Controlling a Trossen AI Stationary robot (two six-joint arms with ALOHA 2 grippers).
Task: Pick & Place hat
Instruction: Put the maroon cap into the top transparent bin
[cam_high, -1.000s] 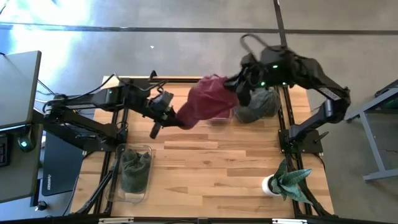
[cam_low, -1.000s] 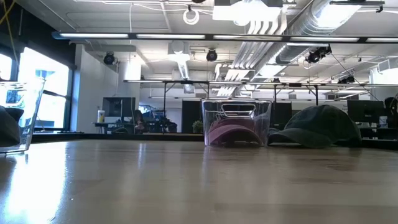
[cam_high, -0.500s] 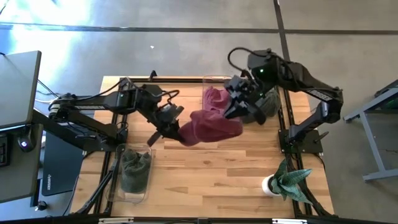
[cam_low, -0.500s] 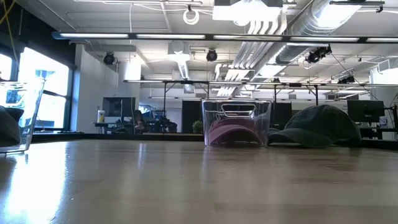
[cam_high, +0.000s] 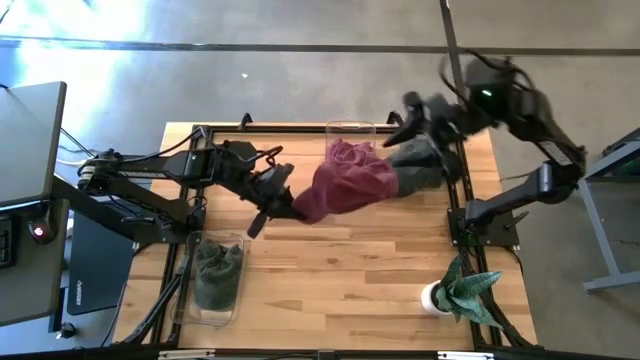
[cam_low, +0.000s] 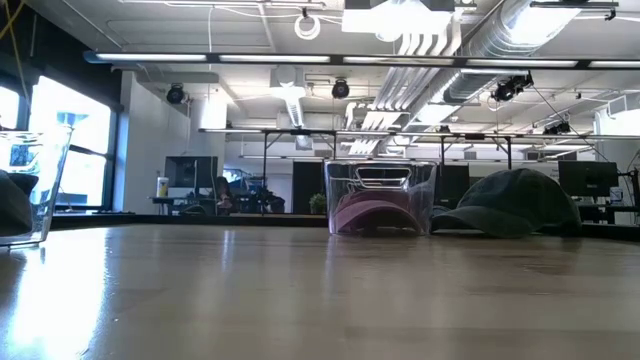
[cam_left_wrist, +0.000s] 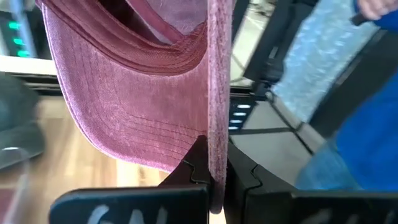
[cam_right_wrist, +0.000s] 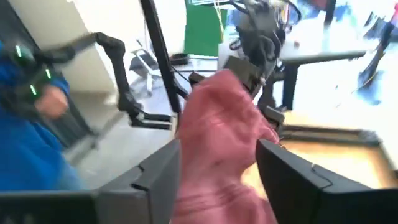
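Wooden table (cam_high: 330, 270) is carrying the work. I am holding the red hat (cam_high: 345, 185) above its far middle; left gripper (cam_high: 283, 200) is pinching the brim closed. Right gripper (cam_high: 425, 125) is standing open near the far right corner. Soft, light cloth; gripping the stiffer brim seems best.

Floor: polished grey concrete floor (cam_high: 300, 90), with glare streaks.
Ceiling: exposed white ducts and pipes (cam_low: 450, 30), long strip lights (cam_low: 300, 60).
Windows: bright tall window (cam_low: 75, 150) at left.
Furniture: black-framed distant desks (cam_low: 300, 150) with monitors.
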